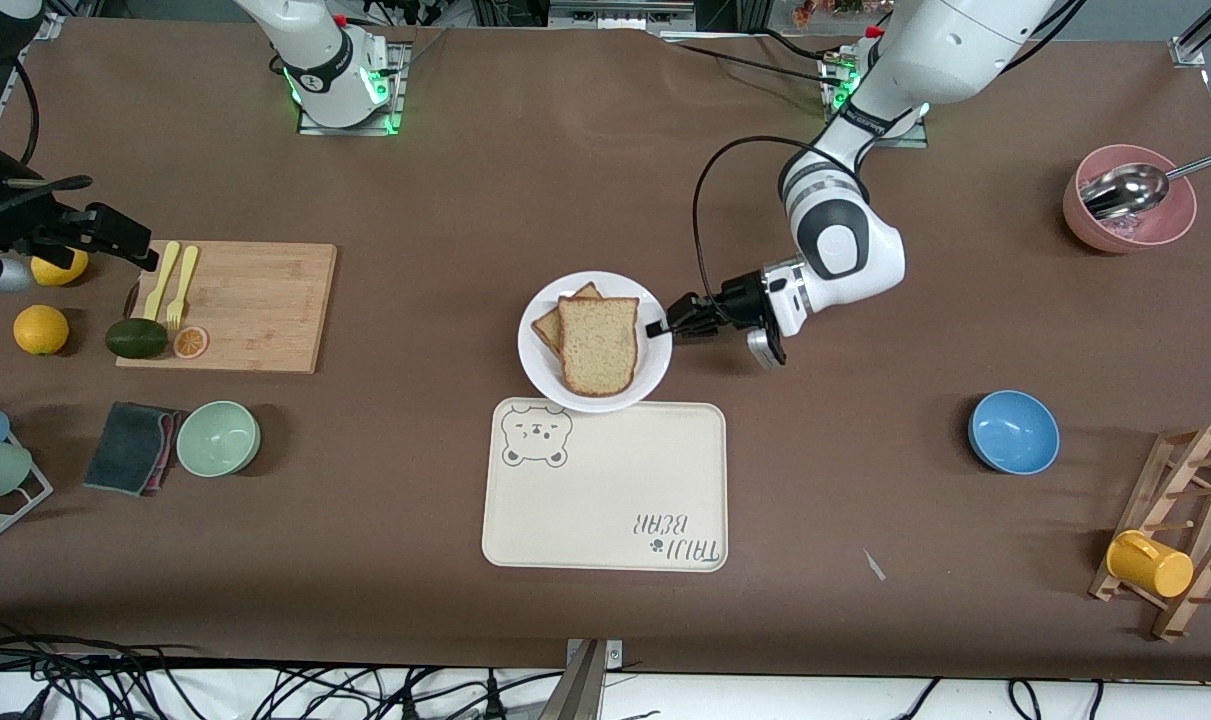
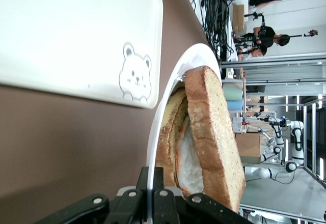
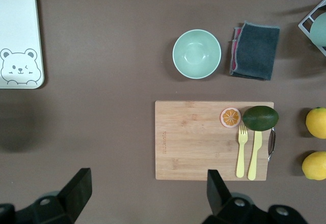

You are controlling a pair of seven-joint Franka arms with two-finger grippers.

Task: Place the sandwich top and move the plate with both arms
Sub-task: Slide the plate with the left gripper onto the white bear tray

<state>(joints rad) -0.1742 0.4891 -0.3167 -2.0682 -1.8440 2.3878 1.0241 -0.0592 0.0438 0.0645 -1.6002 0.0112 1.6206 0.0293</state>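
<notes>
The white plate (image 1: 655, 372) hangs in the air over mid-table, its nearer rim just over the cream bear tray's (image 1: 605, 485) edge. The sandwich top (image 1: 598, 345) lies on it, over a lower slice (image 1: 548, 326) that peeks out. In the left wrist view the sandwich top (image 2: 214, 127) leans on the egg-bearing slice (image 2: 189, 158). My left gripper (image 1: 662, 326) is shut on the plate's rim (image 2: 168, 91) at the left arm's end, its fingers (image 2: 163, 180) pinching the thin edge. My right gripper (image 1: 125, 240) is open and empty, high over the table near the cutting board (image 3: 214, 140), and waits.
The cutting board (image 1: 235, 305) holds yellow cutlery, an avocado and an orange slice. Lemons (image 1: 41, 329), a green bowl (image 1: 218, 437) and a grey cloth (image 1: 130, 432) lie near it. A blue bowl (image 1: 1013, 431), a pink bowl with a ladle (image 1: 1128, 205) and a mug rack (image 1: 1175, 540) stand toward the left arm's end.
</notes>
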